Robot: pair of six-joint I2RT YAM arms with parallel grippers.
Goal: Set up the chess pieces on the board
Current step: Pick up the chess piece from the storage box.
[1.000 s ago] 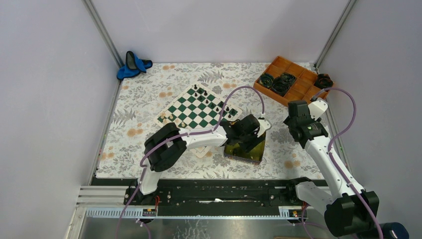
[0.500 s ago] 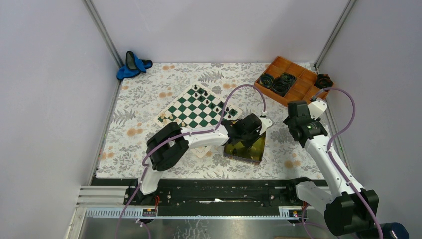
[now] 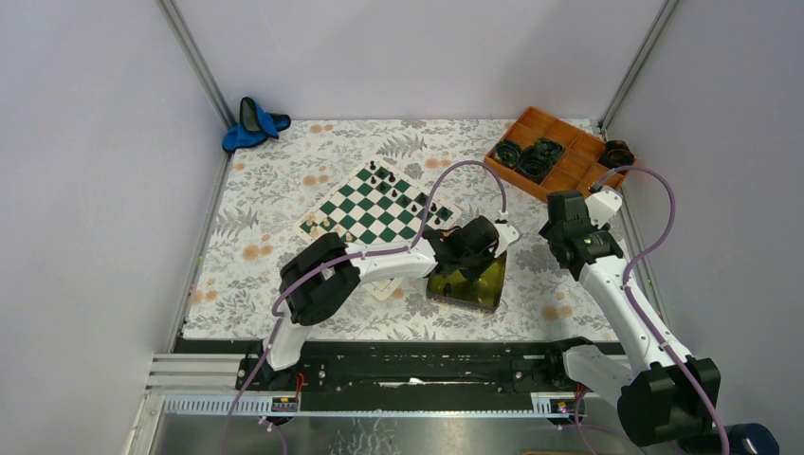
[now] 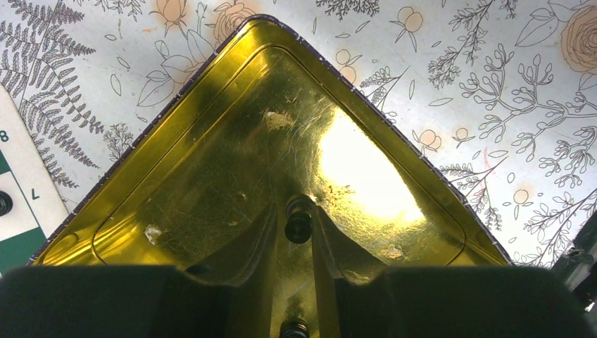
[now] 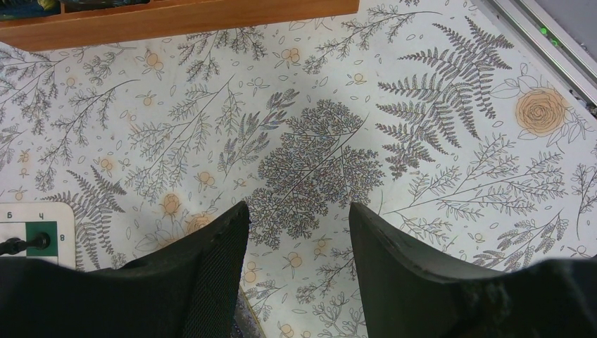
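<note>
Pinched between the narrowed tips of the left tool (image 4: 296, 211): one black chess piece (image 4: 298, 220), standing in the gold tin (image 4: 211, 176). Closer to the wrist, a second black piece (image 4: 294, 328), so two in the tin. Lift straight up, clear the rim, no tilting.

Beyond, one board (image 3: 365, 204) on the worktop (image 3: 284, 190), with black and pale pieces too small to count. Right tool (image 5: 299, 225) wide, empty. Farthest, one orange tray (image 3: 569, 156).

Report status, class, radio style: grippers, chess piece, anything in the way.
Left gripper shut on black chess piece in gold tin. Right gripper open, empty, over cloth. Board partly set. No obstruction seen.
</note>
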